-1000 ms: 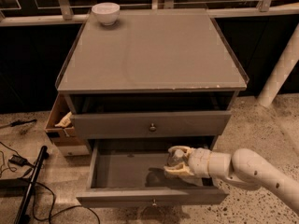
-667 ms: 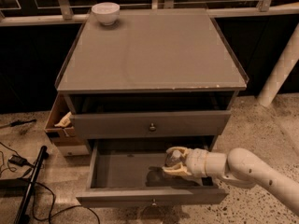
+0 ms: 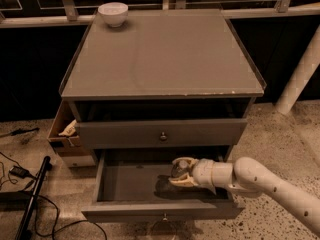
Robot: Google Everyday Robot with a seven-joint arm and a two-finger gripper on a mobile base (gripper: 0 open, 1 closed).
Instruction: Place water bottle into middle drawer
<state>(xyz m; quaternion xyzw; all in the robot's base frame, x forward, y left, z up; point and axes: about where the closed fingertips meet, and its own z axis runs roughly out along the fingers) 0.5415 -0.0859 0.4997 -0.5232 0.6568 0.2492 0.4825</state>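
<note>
Nearest, the middle drawer [image 3: 130, 184] stands pulled out; the gripper [image 3: 181, 172] reaches in from the right over the right half of its floor, jaws clamped on the water bottle [image 3: 178, 169], one finger above and one below, the bottle lodged between them and seemingly just off the floor. Step in hand is judged the set-down: lower until the bottle bears on the floor; part the jaws only then; withdraw clear of the upper drawer front [image 3: 161, 133]; the white bowl [image 3: 113, 13] sits far back, well apart.
</note>
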